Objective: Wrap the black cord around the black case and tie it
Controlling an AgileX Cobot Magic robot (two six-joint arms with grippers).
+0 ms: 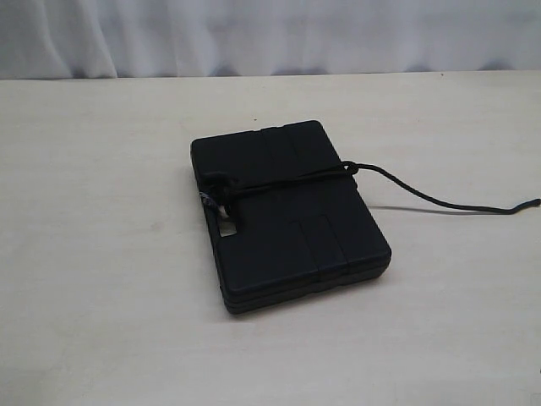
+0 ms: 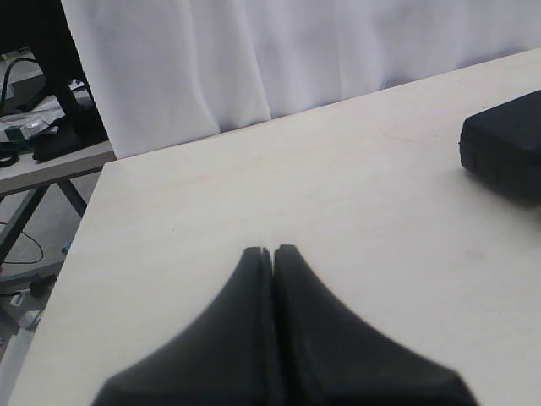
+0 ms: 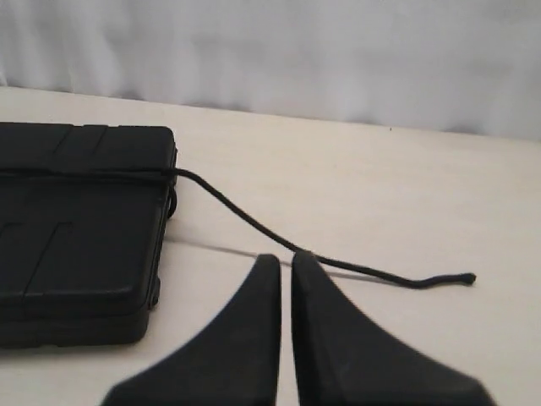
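The black case (image 1: pixel 287 211) lies flat in the middle of the pale table. The black cord (image 1: pixel 423 199) crosses its top once, bunches into a knot (image 1: pixel 221 193) at the case's left edge, and trails off to the right over the table. No gripper shows in the exterior view. In the left wrist view my left gripper (image 2: pixel 273 250) is shut on nothing, over bare table, with a corner of the case (image 2: pixel 507 148) far off. My right gripper (image 3: pixel 285 258) is shut and empty, high over the table, well back from the cord and the case (image 3: pixel 76 228).
A white curtain (image 1: pixel 270 34) hangs behind the table. In the left wrist view the table's edge (image 2: pixel 80 254) drops off to a floor and a second bench (image 2: pixel 51 156) with cables and clutter.
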